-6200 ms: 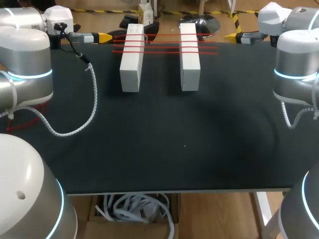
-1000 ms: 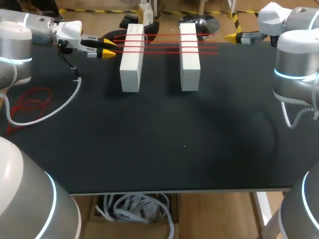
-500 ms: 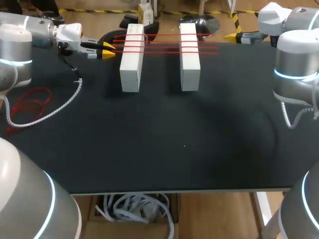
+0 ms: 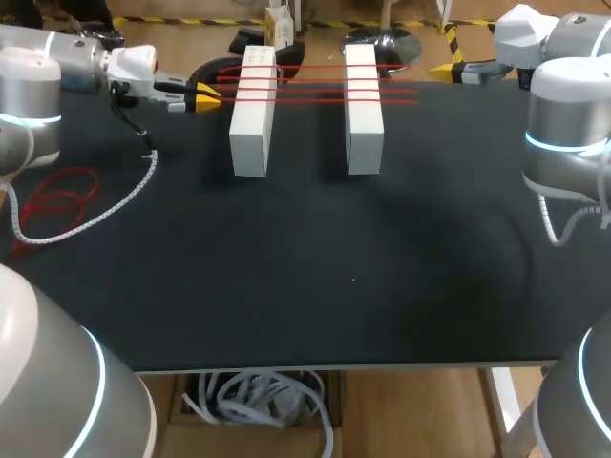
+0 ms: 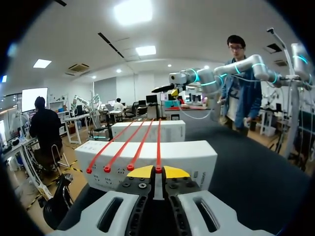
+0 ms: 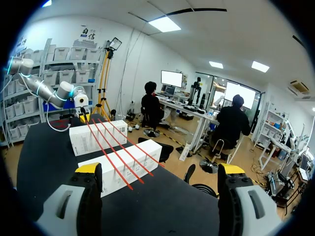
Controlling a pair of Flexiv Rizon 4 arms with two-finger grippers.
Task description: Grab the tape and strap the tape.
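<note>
Thin red tape strands: one strand's end kinda vanishes between the yellow tips of the left gripper, which is pinched closed on it. Four of them run taut and parallel over two white rectangular blocks at the black table's far edge, and the right gripper gapes wide, well apart from them

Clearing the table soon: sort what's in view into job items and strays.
Job: red tape, four strands; white boxes under them; left gripper, shut on one strand's end; right gripper, open.
Strays: loose red coil by the table's left edge.
</note>
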